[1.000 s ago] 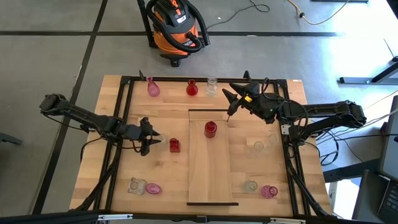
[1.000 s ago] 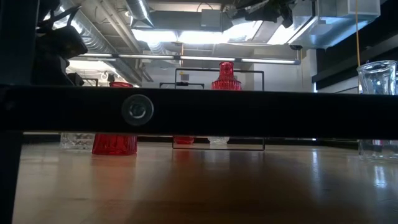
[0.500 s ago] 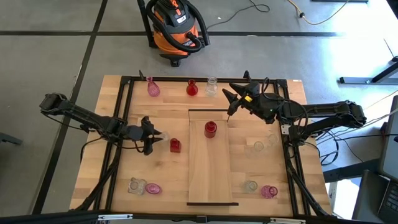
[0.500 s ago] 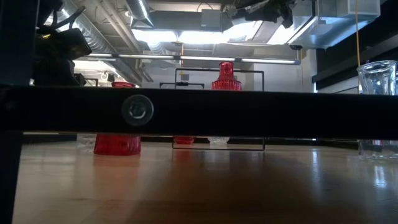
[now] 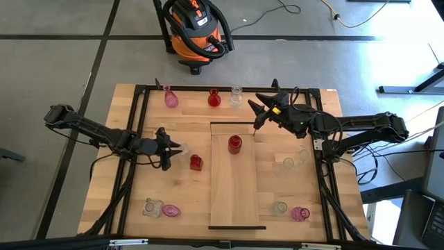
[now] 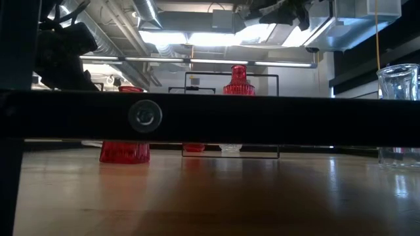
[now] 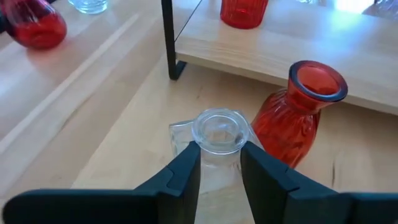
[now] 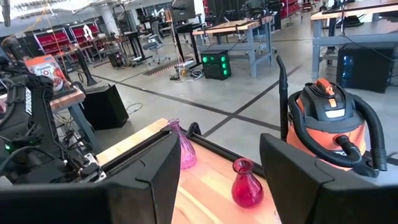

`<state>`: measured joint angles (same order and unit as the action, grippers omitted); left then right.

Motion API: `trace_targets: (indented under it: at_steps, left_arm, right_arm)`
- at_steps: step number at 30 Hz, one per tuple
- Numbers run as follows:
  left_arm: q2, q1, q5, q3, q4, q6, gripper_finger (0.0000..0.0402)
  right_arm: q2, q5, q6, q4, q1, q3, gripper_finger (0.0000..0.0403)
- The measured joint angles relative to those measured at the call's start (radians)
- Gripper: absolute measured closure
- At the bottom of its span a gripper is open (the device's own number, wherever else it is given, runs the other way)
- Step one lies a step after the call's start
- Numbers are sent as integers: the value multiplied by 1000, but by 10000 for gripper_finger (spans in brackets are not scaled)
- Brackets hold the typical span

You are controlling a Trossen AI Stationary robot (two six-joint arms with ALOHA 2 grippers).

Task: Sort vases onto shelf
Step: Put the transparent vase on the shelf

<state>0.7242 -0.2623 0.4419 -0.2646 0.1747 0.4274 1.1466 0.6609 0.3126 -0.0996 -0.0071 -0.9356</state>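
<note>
Left gripper [image 7: 219, 163] pinched a clear vase [image 7: 218, 134] at its neck; next, carry toward the shelf [image 5: 232, 187] at three o'clock.

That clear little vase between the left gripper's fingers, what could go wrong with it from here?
The clear vase hangs right beside a red vase, so swinging it with the left gripper might knock the red one over. The fingers meet only its narrow neck, so smooth glass could slip. The shelf edge is close too.
</note>
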Motion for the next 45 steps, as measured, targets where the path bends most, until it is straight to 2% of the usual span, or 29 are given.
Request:
trace_targets:
  at_steps: [9,21,30,35,45]
  left_arm:
    - [-18,0,8,-1,6,11,336]
    - [-19,-1,-16,-3,126,20,334]
    - [-20,0,-77,24,131,118,331]
    - [-19,0,-81,28,98,120,303]
    - [-18,-1,-62,29,83,121,210]
  right_arm:
    - [0,0,-1,-1,0,0,201]
    - [0,0,-3,-2,0,0,201]
    - [0,0,-3,-3,0,0,201]
    - [0,0,-3,-3,0,0,201]
    - [0,0,-3,-3,0,0,201]
